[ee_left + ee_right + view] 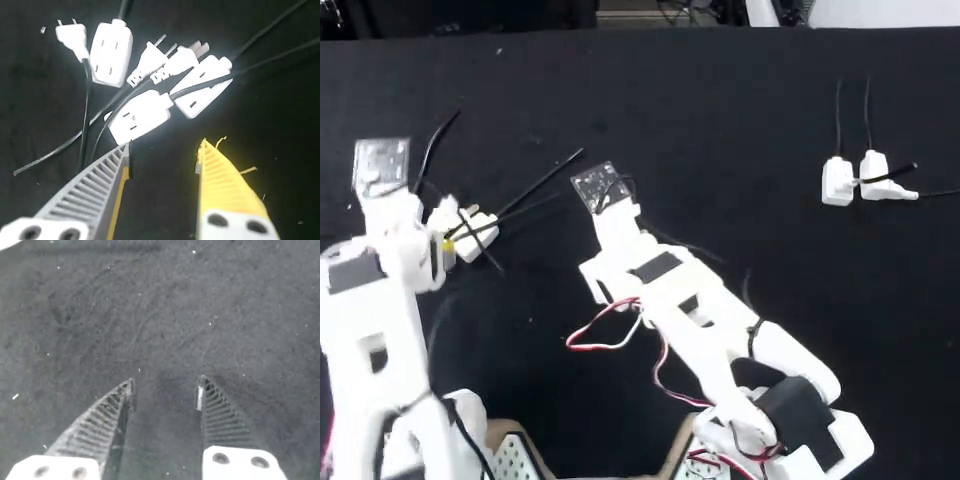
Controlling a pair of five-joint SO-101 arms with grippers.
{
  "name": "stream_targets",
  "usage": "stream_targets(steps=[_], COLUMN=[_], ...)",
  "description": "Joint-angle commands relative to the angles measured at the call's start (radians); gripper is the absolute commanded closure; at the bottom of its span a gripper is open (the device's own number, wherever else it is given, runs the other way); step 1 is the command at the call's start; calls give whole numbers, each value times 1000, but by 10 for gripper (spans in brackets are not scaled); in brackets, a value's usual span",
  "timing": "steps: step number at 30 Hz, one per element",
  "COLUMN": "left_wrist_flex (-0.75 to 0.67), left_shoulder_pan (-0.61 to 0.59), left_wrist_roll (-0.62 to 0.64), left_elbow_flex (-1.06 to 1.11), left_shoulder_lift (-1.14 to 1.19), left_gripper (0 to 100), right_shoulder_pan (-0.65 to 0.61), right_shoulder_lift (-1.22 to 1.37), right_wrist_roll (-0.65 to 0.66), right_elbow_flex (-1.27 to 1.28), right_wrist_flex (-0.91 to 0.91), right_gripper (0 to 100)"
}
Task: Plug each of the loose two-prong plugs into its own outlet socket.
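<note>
Left claw, right claw: fingers apart

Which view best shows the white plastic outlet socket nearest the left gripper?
Left wrist view: white plastic outlet socket shows its slots before the open left gripper. High view: part of a small white cluster. Right wrist view: black cloth.

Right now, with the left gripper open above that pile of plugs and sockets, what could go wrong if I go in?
1. The left gripper faces the nearest socket, not a plug; closing may grab the wrong piece.
2. Black cables cross the crowded pile, so lifting one plug could drag its neighbours.
3. The right gripper is open over bare cloth, so nothing steadies a socket.
</note>
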Motion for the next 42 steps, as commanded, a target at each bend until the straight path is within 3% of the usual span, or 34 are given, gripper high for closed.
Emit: stream_targets(steps=[1,8,12,16,22,26,31,35,39,42], left_wrist_flex=[51,153,250,249,255,250,255,258,367,427], left_shoulder_pan=[-13,-16,-42,-108,-171,-193,-217,-216,-199,-202], left_wrist_roll=[-117,-359,-407,-427,-585,-594,-551,-358,-144,-100], left_elbow_flex=[-251,-501,-656,-785,-983,-1072,-1178,-1282,-1391,-1419], left_shoulder_lift=[267,617,726,804,945,1071,1221,1300,1341,1358], left_gripper=[780,776,776,776,776,776,776,776,785,909], right_shoulder_pan=[-11,-9,-9,-11,-11,-11,-11,-11,-11,-11], right_shoulder_lift=[-50,-50,-50,-48,-48,-48,-48,-48,-48,-48], right_wrist_roll=[8,9,9,9,9,9,9,9,9,9], right_elbow_flex=[-2,-2,-2,-2,-7,-4,-2,-2,7,13], right_wrist_flex=[-20,-20,-20,-21,-21,-31,-41,-41,-41,-41], right_gripper=[811,811,811,811,811,811,811,811,811,811])
